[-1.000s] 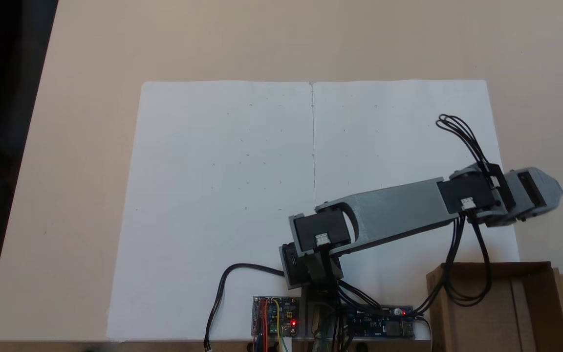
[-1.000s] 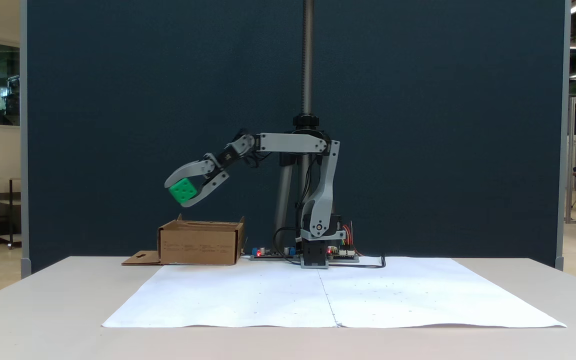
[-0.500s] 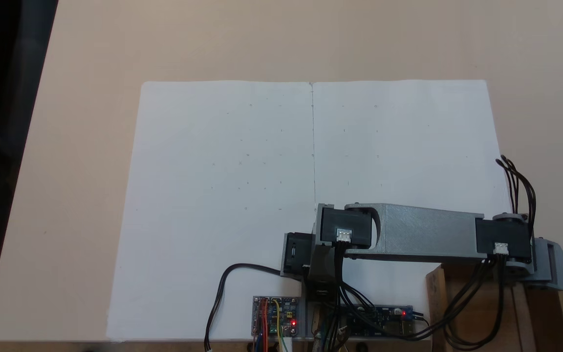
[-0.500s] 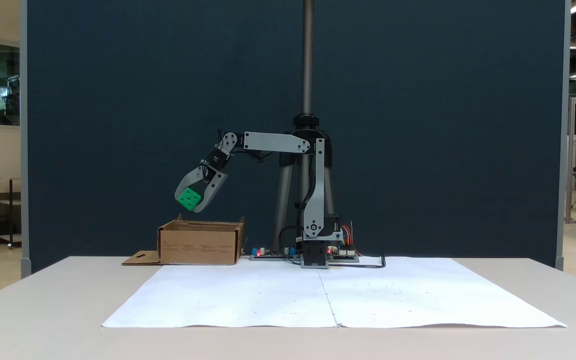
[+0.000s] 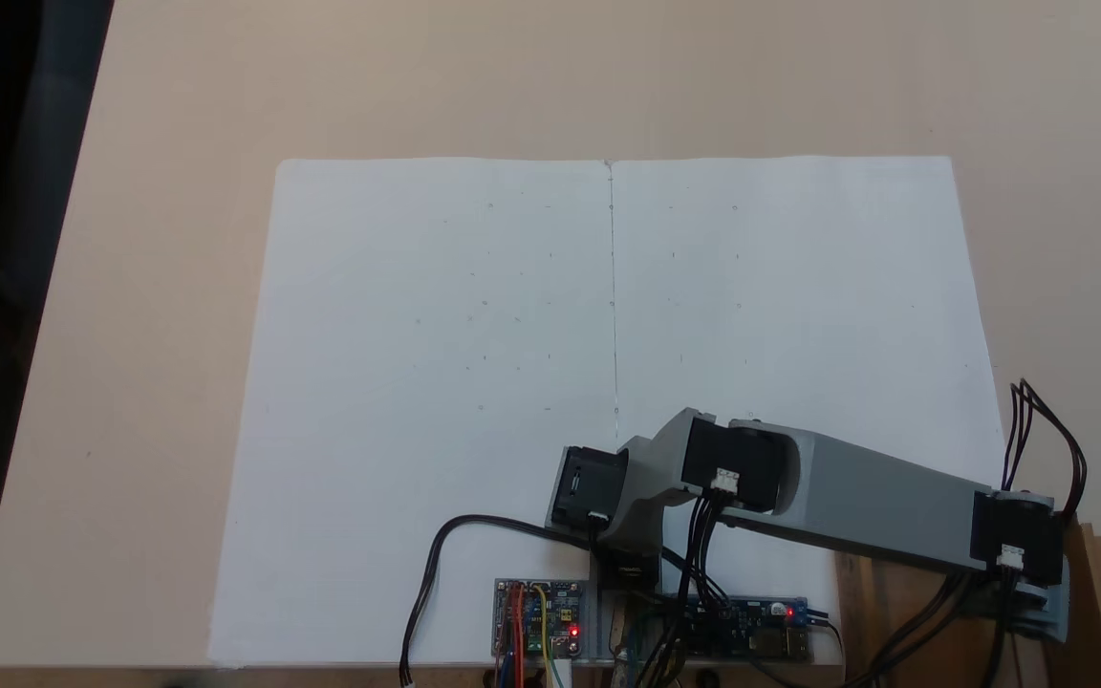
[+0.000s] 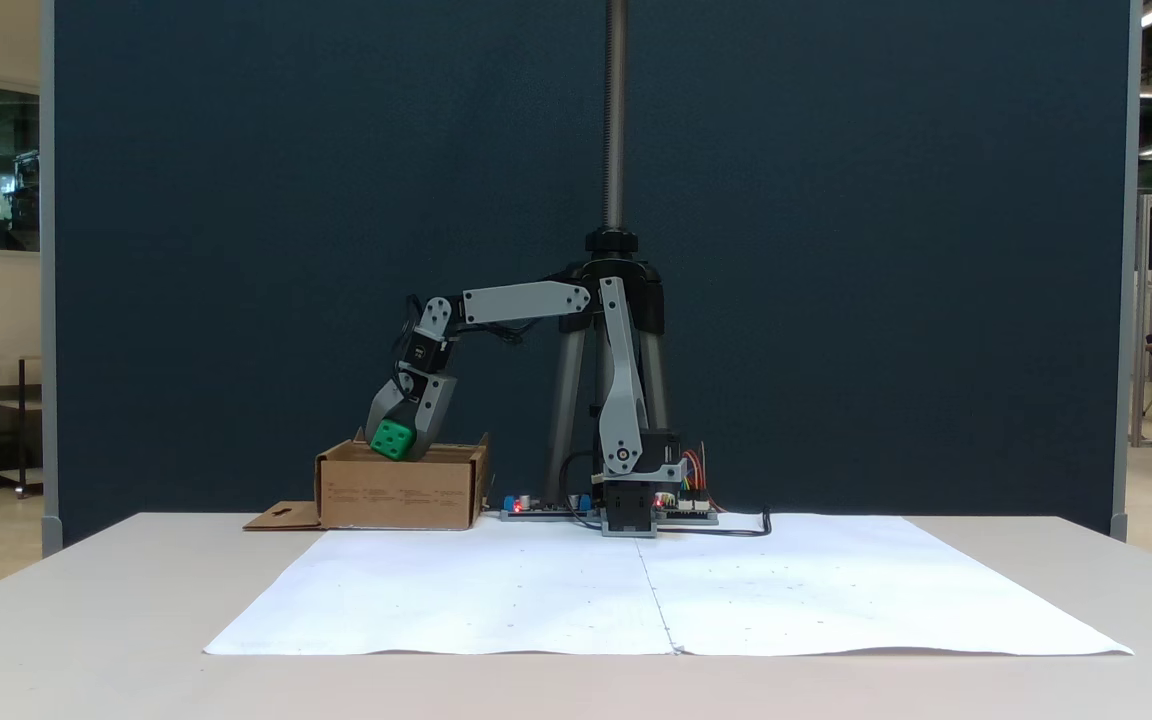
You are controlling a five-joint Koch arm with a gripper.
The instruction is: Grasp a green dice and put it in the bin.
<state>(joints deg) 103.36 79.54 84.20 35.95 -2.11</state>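
Side-on fixed view: the gripper, pointing steeply downward, is clamped on the green dice, which sits at the top rim of the bin; the bin rests on the table beside the white paper sheet. Top-down fixed view: the forearm extends over the bin at lower right; the dice is hidden beneath it.

dice: bright green | bin: brown | paper: white | arm: grey
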